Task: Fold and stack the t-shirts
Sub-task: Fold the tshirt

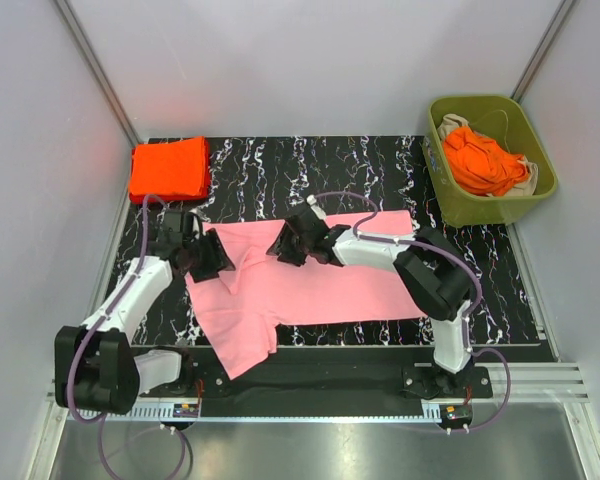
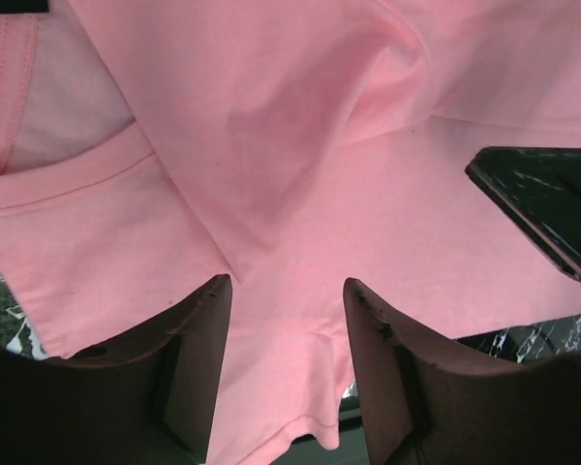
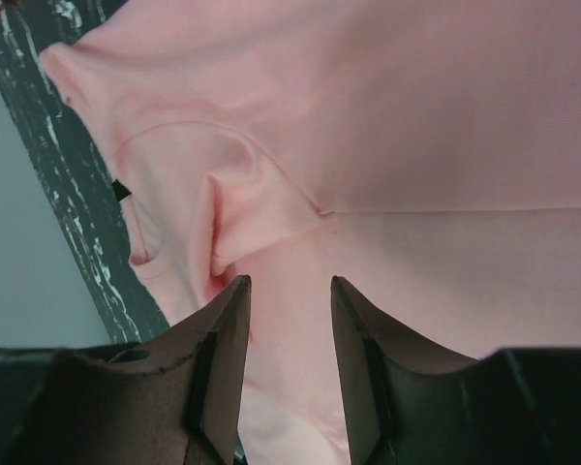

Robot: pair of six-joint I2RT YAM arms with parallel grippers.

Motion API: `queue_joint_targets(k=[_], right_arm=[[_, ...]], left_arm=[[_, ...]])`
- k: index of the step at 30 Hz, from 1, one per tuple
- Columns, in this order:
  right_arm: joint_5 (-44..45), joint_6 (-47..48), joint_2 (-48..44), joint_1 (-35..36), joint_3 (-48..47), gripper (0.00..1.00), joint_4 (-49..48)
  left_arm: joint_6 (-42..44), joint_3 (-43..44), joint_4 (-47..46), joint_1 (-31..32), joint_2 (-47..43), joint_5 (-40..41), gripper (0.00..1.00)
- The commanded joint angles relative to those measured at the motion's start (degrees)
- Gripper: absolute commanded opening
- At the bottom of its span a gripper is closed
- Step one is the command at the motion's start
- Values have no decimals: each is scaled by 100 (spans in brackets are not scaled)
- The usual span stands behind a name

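A light pink t-shirt [image 1: 330, 285] lies partly folded on the black marbled mat [image 1: 380, 165], one sleeve hanging toward the near edge. My left gripper [image 1: 220, 262] hovers over its left end, jaws open, with pink cloth [image 2: 300, 145] lying under and between the fingers [image 2: 198, 339] and the collar [image 2: 10, 87] at upper left. Over the shirt's upper middle my right gripper [image 1: 282, 246] also stands open above a rumpled fold [image 3: 223, 213] of the cloth [image 3: 445, 116]. A folded orange-red t-shirt [image 1: 170, 168] sits at the mat's far left corner.
An olive-green bin [image 1: 540, 150] at the far right holds crumpled orange-red shirts [image 1: 485, 162]. White walls close in the sides and back. The arm bases stand on a rail [image 1: 320, 385] along the near edge.
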State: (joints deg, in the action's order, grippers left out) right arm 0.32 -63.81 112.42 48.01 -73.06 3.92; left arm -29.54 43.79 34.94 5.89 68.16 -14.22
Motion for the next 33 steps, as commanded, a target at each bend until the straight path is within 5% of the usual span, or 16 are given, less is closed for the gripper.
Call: queue_joint_targets(k=[1,9,23,33], right_arm=[[-23,-483,236,94,-244,46,-278],[82,-439,193,147,-113,45,-313],[109,-308,35,156,37,43,-340],[188,-167,-106,165,19,43,-340]], left_arm=[[-472,-335,-549,324,-162,313,55],[-711,-802,-690,931,-356,1253,51],[-650,-916,-1235,1116,-5,1501,32],[-720,-863,-963,1133,49,1773,43]])
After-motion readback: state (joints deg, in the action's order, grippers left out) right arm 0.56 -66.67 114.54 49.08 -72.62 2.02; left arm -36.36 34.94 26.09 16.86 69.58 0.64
